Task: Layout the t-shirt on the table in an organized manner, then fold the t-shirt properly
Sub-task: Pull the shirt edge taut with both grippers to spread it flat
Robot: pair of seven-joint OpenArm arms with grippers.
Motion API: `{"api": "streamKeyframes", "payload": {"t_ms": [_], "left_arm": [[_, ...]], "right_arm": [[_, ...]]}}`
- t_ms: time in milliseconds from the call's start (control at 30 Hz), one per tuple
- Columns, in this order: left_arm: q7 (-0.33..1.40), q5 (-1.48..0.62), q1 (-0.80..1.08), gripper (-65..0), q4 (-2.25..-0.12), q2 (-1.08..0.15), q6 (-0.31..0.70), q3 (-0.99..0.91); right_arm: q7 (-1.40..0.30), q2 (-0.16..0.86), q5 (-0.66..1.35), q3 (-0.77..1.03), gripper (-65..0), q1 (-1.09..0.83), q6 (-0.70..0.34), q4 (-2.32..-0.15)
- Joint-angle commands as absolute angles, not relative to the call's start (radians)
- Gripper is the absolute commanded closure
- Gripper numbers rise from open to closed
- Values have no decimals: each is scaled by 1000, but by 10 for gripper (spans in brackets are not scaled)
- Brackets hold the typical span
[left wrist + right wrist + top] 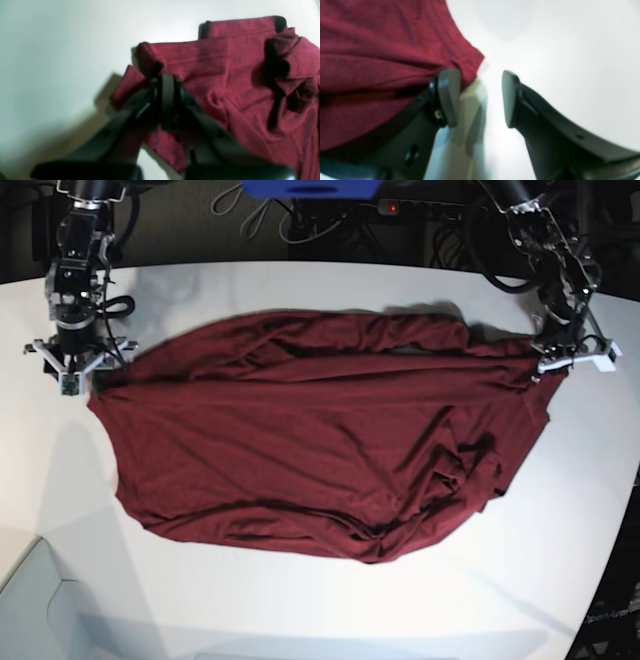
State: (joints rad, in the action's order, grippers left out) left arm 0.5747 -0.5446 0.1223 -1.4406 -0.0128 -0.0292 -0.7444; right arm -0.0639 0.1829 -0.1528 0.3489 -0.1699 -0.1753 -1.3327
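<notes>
The dark maroon t-shirt lies spread in a wide, wrinkled shape across the white table. My left gripper is at the shirt's far right edge, shut on a bunched fold of cloth. In the left wrist view the left gripper has its fingers pressed together over the t-shirt. My right gripper is at the shirt's far left corner. It stands open in the right wrist view, with bare table between the fingers. Its left finger lies against the edge of the t-shirt.
Cables, a blue object and a power strip with a red light sit behind the table's far edge. The table's curved edge runs down the right side. A lower grey surface shows at the bottom left.
</notes>
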Motion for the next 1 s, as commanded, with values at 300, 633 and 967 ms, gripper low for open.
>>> {"api": "streamKeyframes", "payload": {"t_ms": [300,633,967], "left_arm": [[550,-549,117,-3,-1455,-21,-24,-743],[552,-549,117,-3,-1455,-7,-24,-743],[527,-549,139,-4,-1395,-16,-24,-746]], "right_arm": [[-38,203,-154,444,-277,-213,-171,-1435],[-42,101,-153,344,-277,-203,-306,-1575],[-44,45,-154,271,-206,-61,-346,-1330]]}}
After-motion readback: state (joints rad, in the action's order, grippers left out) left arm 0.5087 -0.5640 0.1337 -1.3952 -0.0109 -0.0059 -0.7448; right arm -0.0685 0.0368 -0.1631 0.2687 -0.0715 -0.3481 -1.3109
